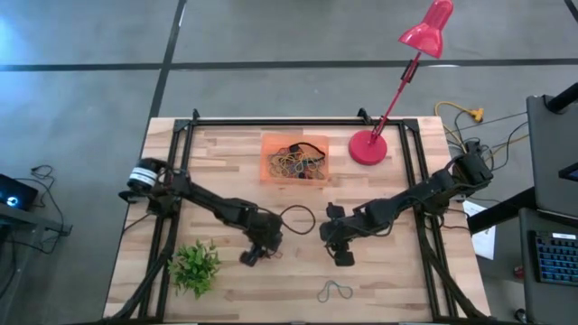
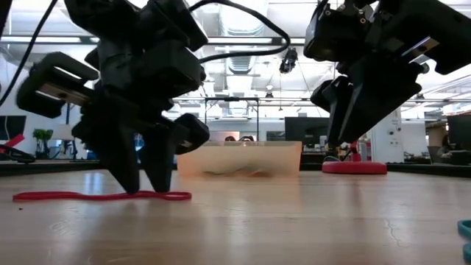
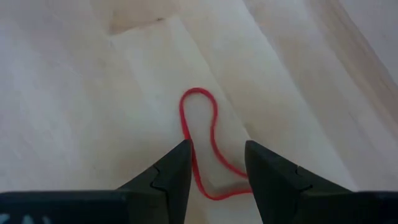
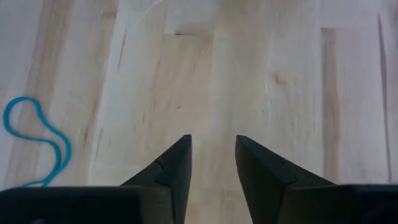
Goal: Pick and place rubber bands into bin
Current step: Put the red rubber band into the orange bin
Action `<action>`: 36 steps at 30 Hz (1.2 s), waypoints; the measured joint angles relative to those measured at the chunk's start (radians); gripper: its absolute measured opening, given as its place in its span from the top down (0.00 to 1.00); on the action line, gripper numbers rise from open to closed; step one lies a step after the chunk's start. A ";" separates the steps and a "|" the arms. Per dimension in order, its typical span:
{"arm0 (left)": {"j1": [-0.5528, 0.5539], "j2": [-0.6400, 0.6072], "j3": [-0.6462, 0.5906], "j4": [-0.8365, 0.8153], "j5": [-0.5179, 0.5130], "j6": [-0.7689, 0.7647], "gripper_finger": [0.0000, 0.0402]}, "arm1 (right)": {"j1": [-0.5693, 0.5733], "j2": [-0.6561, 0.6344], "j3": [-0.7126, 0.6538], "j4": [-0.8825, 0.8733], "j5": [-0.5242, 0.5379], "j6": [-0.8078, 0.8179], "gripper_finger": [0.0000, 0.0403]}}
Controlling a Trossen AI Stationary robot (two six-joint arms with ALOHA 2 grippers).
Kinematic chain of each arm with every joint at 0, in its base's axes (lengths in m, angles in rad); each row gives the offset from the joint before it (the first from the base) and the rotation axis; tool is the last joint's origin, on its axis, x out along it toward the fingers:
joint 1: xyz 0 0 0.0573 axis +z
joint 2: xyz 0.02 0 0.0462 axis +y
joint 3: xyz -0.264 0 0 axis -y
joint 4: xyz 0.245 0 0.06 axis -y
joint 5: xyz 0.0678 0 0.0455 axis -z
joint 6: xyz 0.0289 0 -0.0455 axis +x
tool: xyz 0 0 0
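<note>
A red rubber band (image 3: 199, 91) lies flat on the wood (image 2: 96, 196). My left gripper (image 3: 216, 149) is open and stands low over it near the table's middle (image 1: 251, 255), fingers on either side of the band's near part. My right gripper (image 4: 212, 140) is open and hovers above bare wood to the right (image 1: 343, 257), clear of the table (image 2: 337, 141). A blue band (image 4: 64, 155) lies off to its side, towards the near edge (image 1: 334, 291). The orange bin (image 1: 267, 171) at the far middle holds several bands (image 1: 296, 161). A dark cable loop (image 1: 296, 217) from my left wrist hangs between the arms. My left gripper comes from above with its fingers (image 2: 126, 180) pointing down to the tabletop, one on each side of the red band's near end (image 3: 208, 186). Whether a fingertip touches the band, I cannot tell. The band lies slack and flat on the table.
A small green plant (image 1: 194, 266) stands at the near left. A red lamp's round base (image 1: 368, 147) sits right of the bin, its arm slanting away beyond the far edge. Dark frame rails (image 1: 176, 181) run along both sides. The blue band lies on the wood between the grippers and the near edge.
</note>
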 joint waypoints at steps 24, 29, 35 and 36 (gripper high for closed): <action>-0.120 0.000 -0.019 -0.049 -0.161 -0.026 0.67 | 0.002 0.000 -0.004 0.043 0.003 -0.004 0.80; -0.119 0.000 -0.038 -0.055 -0.223 -0.033 0.67 | 0.002 0.000 -0.004 0.044 0.003 -0.003 0.80; -0.119 0.002 -0.047 -0.065 -0.272 -0.058 0.67 | 0.002 0.000 -0.004 0.044 0.008 -0.005 0.80; -0.119 0.002 -0.048 -0.066 -0.285 -0.058 0.67 | 0.002 0.000 -0.004 0.045 0.016 -0.006 0.80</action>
